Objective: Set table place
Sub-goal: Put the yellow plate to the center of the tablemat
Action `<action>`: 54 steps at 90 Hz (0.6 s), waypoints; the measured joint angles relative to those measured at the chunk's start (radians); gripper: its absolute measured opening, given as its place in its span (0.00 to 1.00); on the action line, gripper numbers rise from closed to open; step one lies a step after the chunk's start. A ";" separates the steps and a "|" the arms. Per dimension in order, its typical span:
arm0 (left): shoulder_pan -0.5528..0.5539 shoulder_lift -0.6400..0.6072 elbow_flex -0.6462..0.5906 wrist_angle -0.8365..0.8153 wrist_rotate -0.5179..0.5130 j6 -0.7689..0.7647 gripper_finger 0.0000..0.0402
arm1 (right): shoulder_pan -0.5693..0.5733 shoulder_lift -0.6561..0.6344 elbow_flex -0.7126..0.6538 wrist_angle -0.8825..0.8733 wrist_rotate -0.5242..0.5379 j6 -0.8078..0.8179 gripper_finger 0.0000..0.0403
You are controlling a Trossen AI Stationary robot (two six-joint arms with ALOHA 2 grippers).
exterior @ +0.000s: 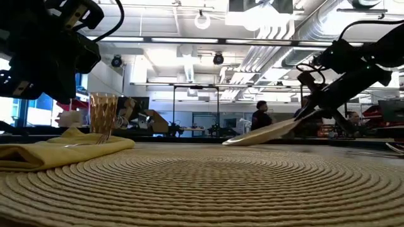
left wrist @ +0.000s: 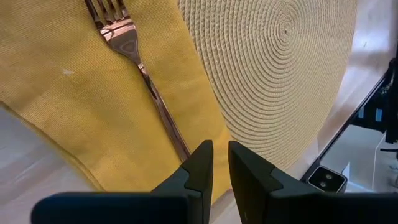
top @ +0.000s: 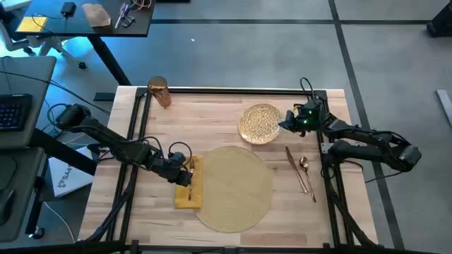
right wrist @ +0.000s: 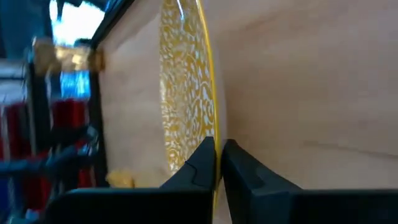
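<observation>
The round woven placemat [top: 229, 187] lies at the table's near middle. The yellow napkin [top: 189, 185] lies along its left edge, with the copper fork [left wrist: 140, 62] flat on top. My left gripper [top: 185, 169] hangs just above the napkin at the fork's handle end, open by a narrow gap [left wrist: 221, 155] with nothing between the fingers. My right gripper [top: 288, 121] is shut on the gold speckled plate [top: 260, 123] at the far right. The amber cup [top: 159, 92] stands at the far left corner. Knife and spoon [top: 302, 169] lie right of the placemat. My right gripper pinches the plate's rim [right wrist: 211, 124] between its two fingers, on the plate's right side, coming from the table's right. The plate is tilted [exterior: 265, 132], its held side raised. Its low left edge [exterior: 227, 143] sits about at table height; whether it touches the table I cannot tell.
A black rail frame [top: 233, 89] runs around the tabletop. Bare wood lies between the cup and the plate and along the near right. A dark desk [top: 78, 21] stands beyond the far left corner. People show in the room behind [exterior: 260, 116].
</observation>
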 joint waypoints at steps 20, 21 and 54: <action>0.000 0.000 0.000 0.001 0.000 0.024 0.09 | 0.112 -0.002 0.000 0.116 -0.142 0.012 0.00; 0.000 0.000 0.000 0.001 0.000 0.024 0.09 | 0.120 -0.002 0.000 0.121 -0.145 0.016 0.00; -0.001 -0.016 0.000 0.001 0.039 0.042 0.09 | 0.505 -0.002 0.002 0.274 -0.084 0.201 0.00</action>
